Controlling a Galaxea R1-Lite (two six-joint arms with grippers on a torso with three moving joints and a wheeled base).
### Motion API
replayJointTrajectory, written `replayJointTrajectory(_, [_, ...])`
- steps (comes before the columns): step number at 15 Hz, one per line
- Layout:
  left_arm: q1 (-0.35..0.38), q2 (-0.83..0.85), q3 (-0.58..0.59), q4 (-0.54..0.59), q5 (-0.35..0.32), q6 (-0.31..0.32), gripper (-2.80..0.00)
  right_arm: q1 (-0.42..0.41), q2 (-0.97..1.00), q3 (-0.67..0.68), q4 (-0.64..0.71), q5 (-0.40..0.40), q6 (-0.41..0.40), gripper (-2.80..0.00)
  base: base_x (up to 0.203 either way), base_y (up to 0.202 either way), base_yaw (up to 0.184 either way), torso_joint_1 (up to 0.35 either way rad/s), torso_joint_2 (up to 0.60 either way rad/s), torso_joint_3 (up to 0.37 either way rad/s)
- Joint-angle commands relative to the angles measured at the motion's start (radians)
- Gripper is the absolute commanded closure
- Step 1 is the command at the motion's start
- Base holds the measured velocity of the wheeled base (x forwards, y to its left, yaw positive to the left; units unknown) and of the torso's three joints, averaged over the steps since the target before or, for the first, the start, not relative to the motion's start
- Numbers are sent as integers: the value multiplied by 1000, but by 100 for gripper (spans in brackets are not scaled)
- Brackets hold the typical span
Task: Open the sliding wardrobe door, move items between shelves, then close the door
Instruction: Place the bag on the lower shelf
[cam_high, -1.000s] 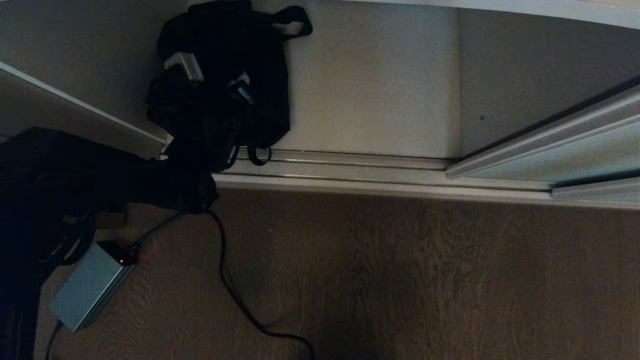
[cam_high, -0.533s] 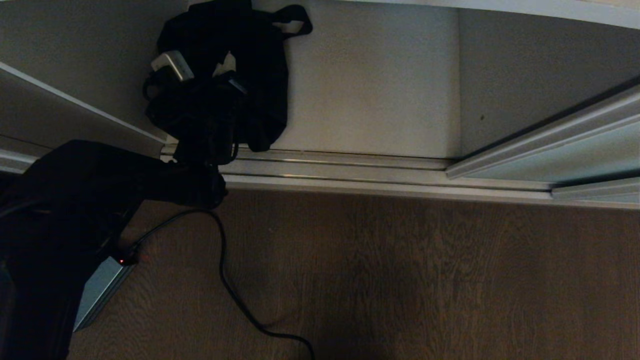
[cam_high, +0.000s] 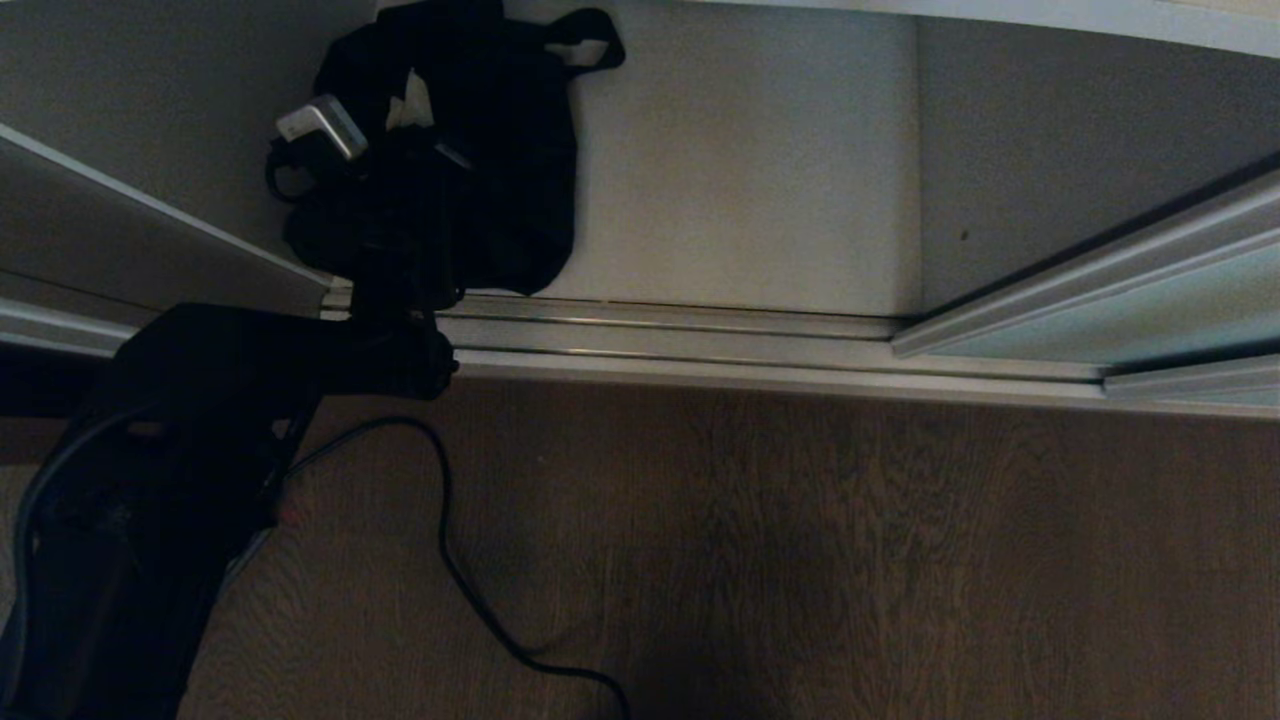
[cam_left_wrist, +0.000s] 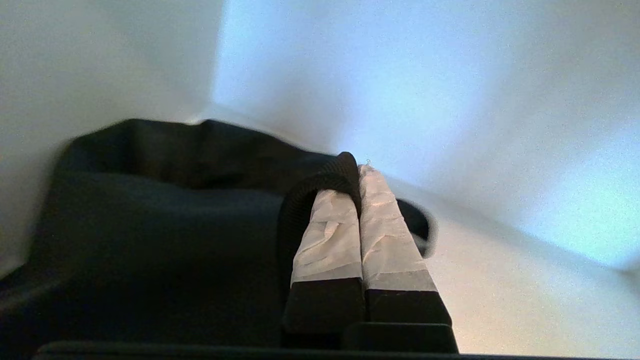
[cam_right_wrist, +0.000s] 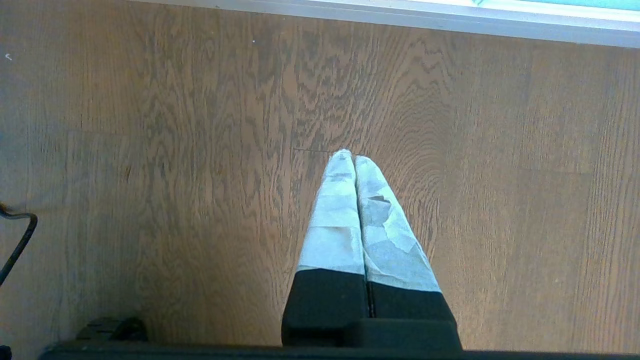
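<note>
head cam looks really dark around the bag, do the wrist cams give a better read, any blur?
Head view: dim, black bag and left gripper merge into one dark mass. Left wrist view: brighter, bag edge slightly blurred, left gripper pinching a strap. Right wrist view: evenly lit, sharp, right gripper over wood floor.

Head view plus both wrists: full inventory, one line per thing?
black bag: 1, black, on the white shelf, left corner, strap pinched
shelf: 1, white, wardrobe interior
floor track: 1, silvery, along the wardrobe front
sliding wardrobe door: 1, pale blue-green glass, pushed to the right
cable: 1, black, on the brown wood floor
left claw: 1, taped fingers shut on the bag's strap, inside the wardrobe
right claw: 1, taped, shut, empty, parked above the floor
</note>
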Motion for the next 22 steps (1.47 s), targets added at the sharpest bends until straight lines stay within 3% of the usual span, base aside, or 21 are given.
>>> replayJointTrajectory(1, [29, 52, -8, -7, 0, -2, 0, 0, -3, 1, 0, 0, 0, 0, 0, 0, 0, 0, 0, 0])
replayJointTrajectory(7, [90, 131, -8, -7, 1, 5, 0, 0, -3, 1, 0, 0, 0, 0, 0, 0, 0, 0, 0, 0])
replayJointTrajectory(16, [98, 132, -9, -7, 93, 45, 0, 0, -3, 1, 0, 0, 0, 0, 0, 0, 0, 0, 0, 0])
replayJointTrajectory(17, [98, 131, -10, -7, 98, 55, -280, 0, -3, 0, 0, 0, 0, 0, 0, 0, 0, 0, 0, 0])
replayJointTrajectory(22, [96, 68, -7, -7, 157, 65, -280, 0, -3, 0, 0, 0, 0, 0, 0, 0, 0, 0, 0, 0])
